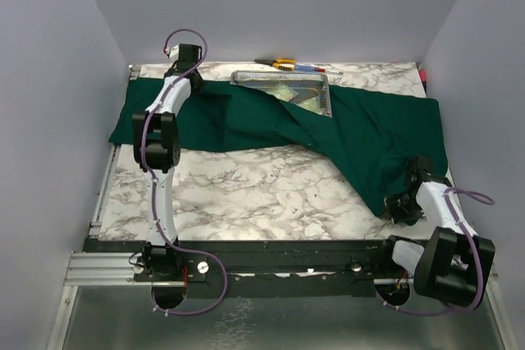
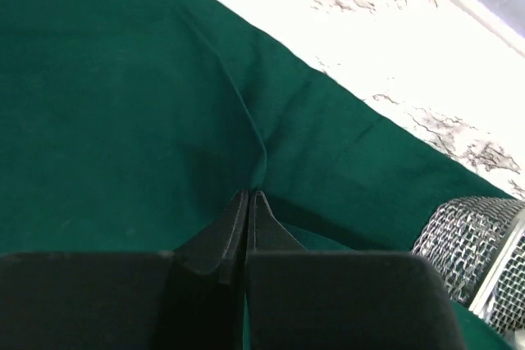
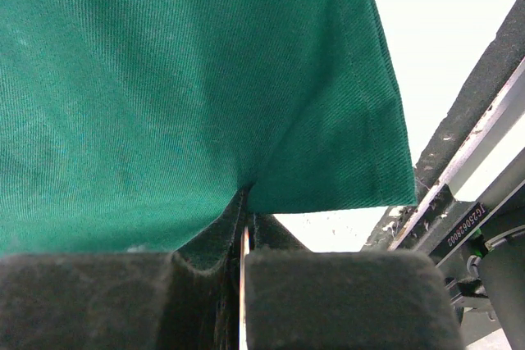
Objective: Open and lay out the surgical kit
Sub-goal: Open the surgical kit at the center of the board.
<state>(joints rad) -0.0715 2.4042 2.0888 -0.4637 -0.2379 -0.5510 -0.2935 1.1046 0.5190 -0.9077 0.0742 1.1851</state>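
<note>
Two robot arms gripped a dark green cloth (image 1: pixel 246 116) spread across a marble-patterned table (image 1: pixel 246 190). The left gripper (image 2: pixel 248 194), at the cloth's far left end, had its jaws pressed together on a small ridge of fabric, with a crease running away from the tips. The right gripper (image 3: pixel 246 202), at the table's near right edge, was clamped on the cloth close to one corner, and the fabric hung stretched above its fingers. A steel wire-mesh tray (image 1: pixel 283 88) lay at the far side of the table, its near left part covered by a fold of the cloth. Just beyond the tray lay a yellow-handled tool (image 1: pixel 283 62) and pens (image 1: pixel 312 67).
</note>
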